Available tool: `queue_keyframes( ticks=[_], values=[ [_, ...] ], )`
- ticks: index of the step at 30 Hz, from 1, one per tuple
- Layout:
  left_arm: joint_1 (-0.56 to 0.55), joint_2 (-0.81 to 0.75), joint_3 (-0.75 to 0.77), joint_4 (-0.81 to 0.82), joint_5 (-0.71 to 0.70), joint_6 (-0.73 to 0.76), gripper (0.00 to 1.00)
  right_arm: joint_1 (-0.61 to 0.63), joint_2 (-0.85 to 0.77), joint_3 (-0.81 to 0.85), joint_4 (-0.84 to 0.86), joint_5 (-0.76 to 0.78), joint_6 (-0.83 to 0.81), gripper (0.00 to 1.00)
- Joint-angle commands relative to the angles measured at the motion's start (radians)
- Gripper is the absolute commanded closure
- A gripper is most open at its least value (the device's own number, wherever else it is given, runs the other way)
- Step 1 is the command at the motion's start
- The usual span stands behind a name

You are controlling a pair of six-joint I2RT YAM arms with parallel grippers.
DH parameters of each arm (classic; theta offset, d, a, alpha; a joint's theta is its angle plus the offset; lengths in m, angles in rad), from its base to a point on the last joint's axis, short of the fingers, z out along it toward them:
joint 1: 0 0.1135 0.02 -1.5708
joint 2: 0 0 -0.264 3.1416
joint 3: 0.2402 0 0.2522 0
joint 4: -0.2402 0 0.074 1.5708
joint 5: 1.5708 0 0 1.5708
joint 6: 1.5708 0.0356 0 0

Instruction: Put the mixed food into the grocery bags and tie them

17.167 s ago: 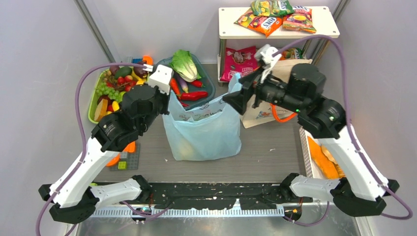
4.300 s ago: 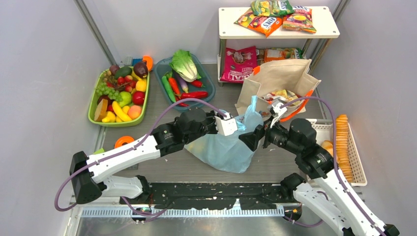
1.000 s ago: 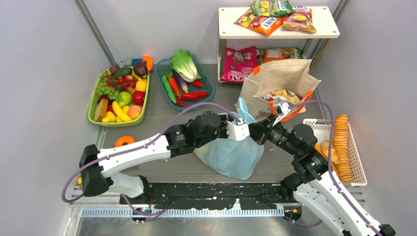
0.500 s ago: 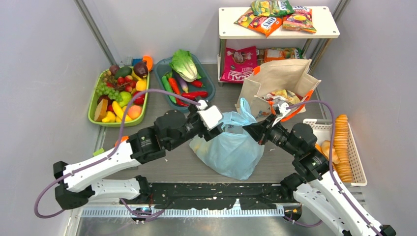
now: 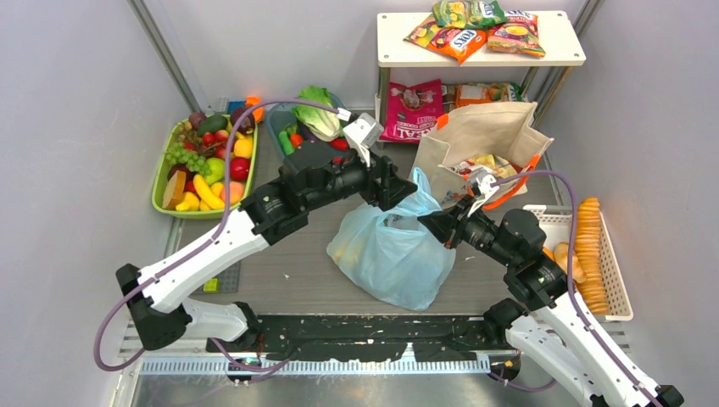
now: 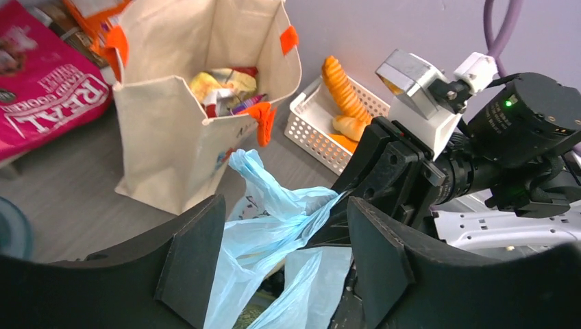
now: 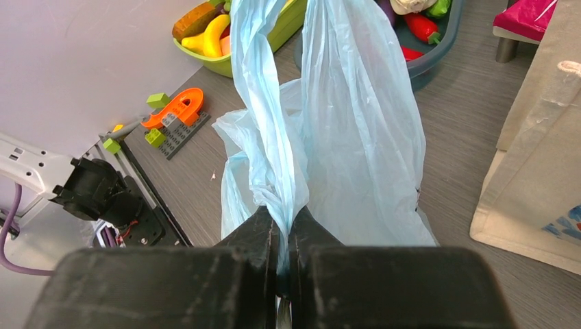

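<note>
The light-blue plastic grocery bag [image 5: 392, 259] sits mid-table, with something yellow showing through its wall. My right gripper [image 5: 431, 227] is shut on one twisted handle [image 7: 277, 157] of that bag and holds it taut. Over the bag's far top hangs my left gripper [image 5: 395, 188], open. Loose blue handle plastic [image 6: 274, 226] lies between its fingers [image 6: 192, 257] and touches neither pad. The beige tote [image 5: 483, 140] with orange handles stands behind, snack packets [image 6: 223, 86] inside. More snack packets [image 5: 462, 38] lie on the shelf. The pale-green cabbage [image 5: 318, 110] rests in the dark tray.
A green tray of toy fruit [image 5: 203, 165] stands at the back left. A white mesh basket [image 5: 555, 222] with bread is at the right. A pink packet [image 5: 413, 106] leans under the shelf. An orange toy [image 7: 175, 110] lies by the left arm's base.
My left gripper let go of the blue plastic near the right gripper, opened, pulled back left, then swung up behind the bag. The right gripper had come down and closed on the handle, and kept its hold.
</note>
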Motion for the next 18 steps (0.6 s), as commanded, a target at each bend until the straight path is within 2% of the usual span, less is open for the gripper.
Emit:
queue_keyframes(
  ticks=[1,6,18],
  values=[
    [0.009,0.038,0.061,0.05,0.063,-0.118,0.33,0.004,0.0,0.047,0.018,-0.012,-0.017,0.95],
    [0.012,0.085,0.079,0.054,0.069,-0.135,0.33,0.004,0.007,0.043,0.025,-0.02,-0.019,0.95],
    [0.023,0.178,0.144,0.004,0.011,-0.126,0.52,0.004,-0.001,0.04,0.025,-0.028,-0.02,0.95]
  ],
)
